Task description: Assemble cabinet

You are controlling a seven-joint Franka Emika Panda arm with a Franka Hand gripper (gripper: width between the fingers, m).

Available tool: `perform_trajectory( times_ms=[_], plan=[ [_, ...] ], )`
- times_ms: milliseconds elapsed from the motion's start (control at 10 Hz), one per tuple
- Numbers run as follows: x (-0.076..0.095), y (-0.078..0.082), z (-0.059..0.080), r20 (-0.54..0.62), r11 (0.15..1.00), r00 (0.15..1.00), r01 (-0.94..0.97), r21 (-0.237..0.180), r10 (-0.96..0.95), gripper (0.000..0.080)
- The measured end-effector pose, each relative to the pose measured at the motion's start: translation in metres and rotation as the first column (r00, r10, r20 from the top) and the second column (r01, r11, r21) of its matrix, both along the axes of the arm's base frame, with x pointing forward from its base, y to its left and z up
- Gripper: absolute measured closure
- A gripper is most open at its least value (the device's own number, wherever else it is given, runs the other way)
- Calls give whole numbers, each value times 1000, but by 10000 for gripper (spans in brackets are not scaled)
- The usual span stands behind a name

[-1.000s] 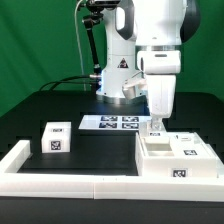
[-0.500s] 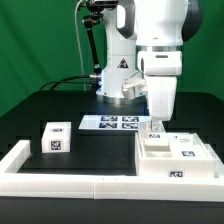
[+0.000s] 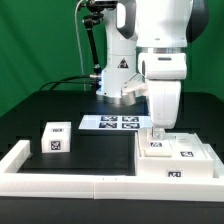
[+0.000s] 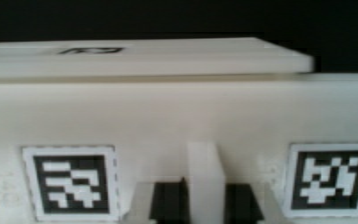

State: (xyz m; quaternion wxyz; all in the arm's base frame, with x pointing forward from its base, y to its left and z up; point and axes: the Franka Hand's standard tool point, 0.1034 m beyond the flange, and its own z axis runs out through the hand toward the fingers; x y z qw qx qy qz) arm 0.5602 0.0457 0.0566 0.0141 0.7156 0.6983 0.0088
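Observation:
The white cabinet body (image 3: 176, 158) lies at the exterior view's right, with tags on its top and front. My gripper (image 3: 157, 130) stands upright over its far left part, fingertips down on it. In the wrist view the cabinet body (image 4: 176, 110) fills the picture, with one tag (image 4: 69, 181) on one side and another tag (image 4: 329, 178) on the other. Between them a thin white rib (image 4: 202, 185) sits between my two dark fingertips (image 4: 171, 205), which are shut on it. A small white tagged block (image 3: 55, 137) stands apart at the exterior view's left.
The marker board (image 3: 110, 123) lies flat at the back, in front of the arm's base. A long low white border rail (image 3: 70, 182) runs along the front and turns up the exterior view's left side. Green curtains hang behind.
My gripper has moved level, slightly toward the exterior view's front, over the cabinet body. The small block has not moved.

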Motion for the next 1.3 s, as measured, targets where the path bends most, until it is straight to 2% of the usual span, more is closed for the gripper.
perform_trajectory(
  times_ms=[400,600,700,800,1300],
  plan=[
    [1,0,-1,1,1000,1000,2,2,-2,729],
    [14,-2,0,4,1000,1000,2,2,-2,729],
    [27,-3,1,8,1000,1000,1,1,-1,729],
    [31,-5,-1,-14,1000,1000,-4,-5,4,729],
    [31,-5,-1,-84,1000,996,-22,-22,20,729]
  ],
)
